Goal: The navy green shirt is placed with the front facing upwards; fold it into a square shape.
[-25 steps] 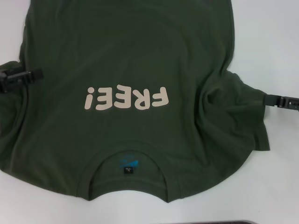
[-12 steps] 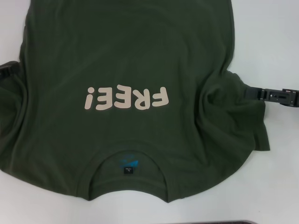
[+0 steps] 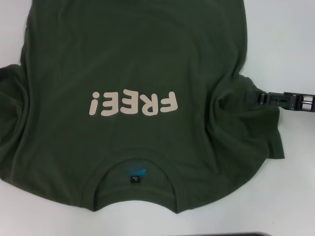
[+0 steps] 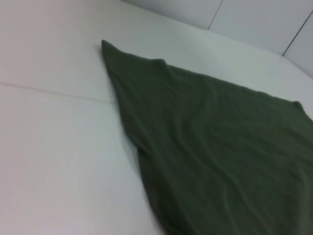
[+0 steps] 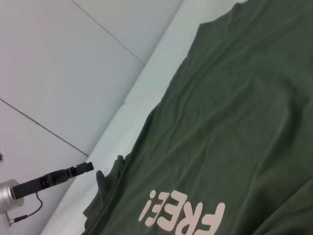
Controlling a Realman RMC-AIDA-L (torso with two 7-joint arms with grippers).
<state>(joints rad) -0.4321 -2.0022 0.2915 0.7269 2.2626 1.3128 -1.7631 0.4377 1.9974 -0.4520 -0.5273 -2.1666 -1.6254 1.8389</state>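
Navy green shirt (image 3: pixel 133 73) flat on the white desk (image 3: pixel 290 44), letters up. Right pincer (image 3: pixel 253 98) at the bunched right sleeve, open or shut hard to tell. Left pincer (image 5: pixel 84 167) off beside the other sleeve, wide open. Likely next: fold sleeves inward.

We are seeing the navy green shirt (image 3: pixel 133 64) as matt, soft woven cloth, creasing at the sleeves; its cream "FREE!" lettering (image 3: pixel 133 103) is looking smooth and flat, like a print; the white table (image 3: pixel 285 44) is showing a smooth, faintly glossy surface. The right gripper (image 3: pixel 258 98) is appearing as matt black plastic.
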